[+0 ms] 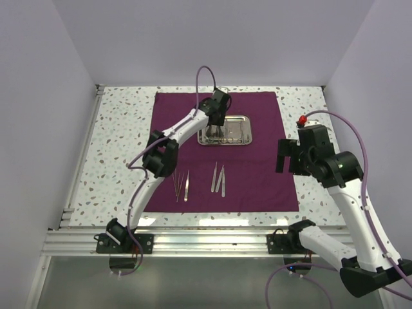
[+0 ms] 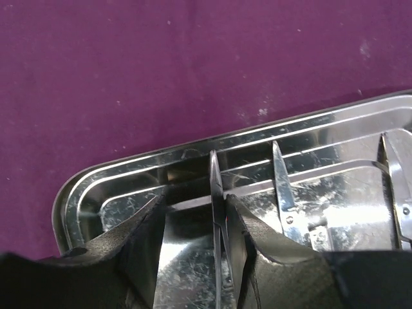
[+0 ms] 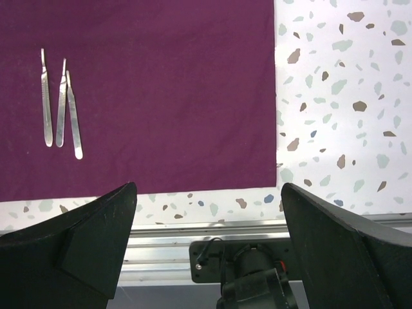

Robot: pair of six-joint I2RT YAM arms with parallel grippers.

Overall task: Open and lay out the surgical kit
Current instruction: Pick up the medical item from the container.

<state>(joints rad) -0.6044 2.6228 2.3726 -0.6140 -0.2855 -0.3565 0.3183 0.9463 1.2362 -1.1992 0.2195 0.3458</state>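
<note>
The dark purple cloth (image 1: 257, 167) lies spread flat on the table. The steel tray (image 1: 243, 139) sits on its far middle. My left gripper (image 1: 215, 126) is down in the tray (image 2: 129, 168), open. Its jaws stand either side of a thin upright silver instrument (image 2: 215, 187), which touches the right finger (image 2: 257, 238); the left finger (image 2: 138, 238) is apart from it. Scissors (image 2: 284, 196) and another instrument (image 2: 394, 180) lie in the tray to the right. My right gripper (image 1: 288, 156) is open and empty, raised over the cloth's right edge (image 3: 161, 96).
Two groups of thin silver instruments lie on the near part of the cloth, one at the left (image 1: 182, 185) and one to its right (image 1: 219, 178); one group shows in the right wrist view (image 3: 61, 103). An aluminium rail (image 1: 212, 241) runs along the speckled table's (image 1: 122, 129) near edge.
</note>
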